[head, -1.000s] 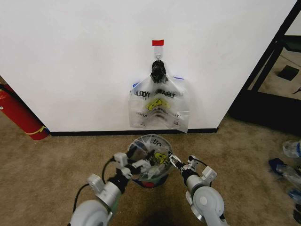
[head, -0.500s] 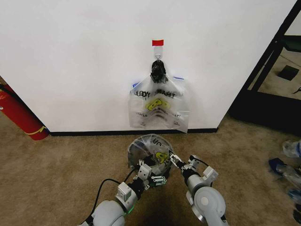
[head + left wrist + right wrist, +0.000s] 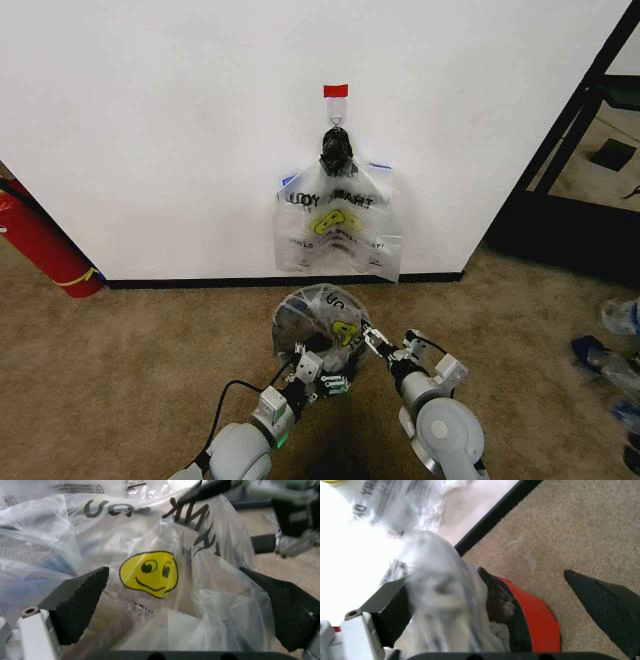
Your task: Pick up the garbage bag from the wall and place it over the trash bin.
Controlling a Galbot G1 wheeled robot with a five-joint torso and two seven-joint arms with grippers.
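Observation:
The clear garbage bag (image 3: 325, 312) with its yellow smiley lies draped over the small black trash bin (image 3: 297, 330), on the carpet in front of the white wall (image 3: 150, 120). My left gripper (image 3: 322, 378) hovers at the bin's near side, open, and the smiley print of the bag (image 3: 150, 573) sits just ahead of its spread fingers. At the bin's right side my right gripper (image 3: 373, 344) is open too, bag plastic (image 3: 440, 592) bunched beside one finger (image 3: 395, 607). The bin's red base (image 3: 532, 618) shows below it.
A bunch of matching bags (image 3: 338, 225) hangs from a black knot (image 3: 335, 150) under a red tape strip (image 3: 336, 91). A red fire extinguisher (image 3: 40, 245) leans at the left. A black frame (image 3: 570, 130) and scattered plastic items (image 3: 615, 350) lie to the right.
My left arm swung from the bin's left side to its near front, then eased back a little. The right gripper and the bag have barely shifted.

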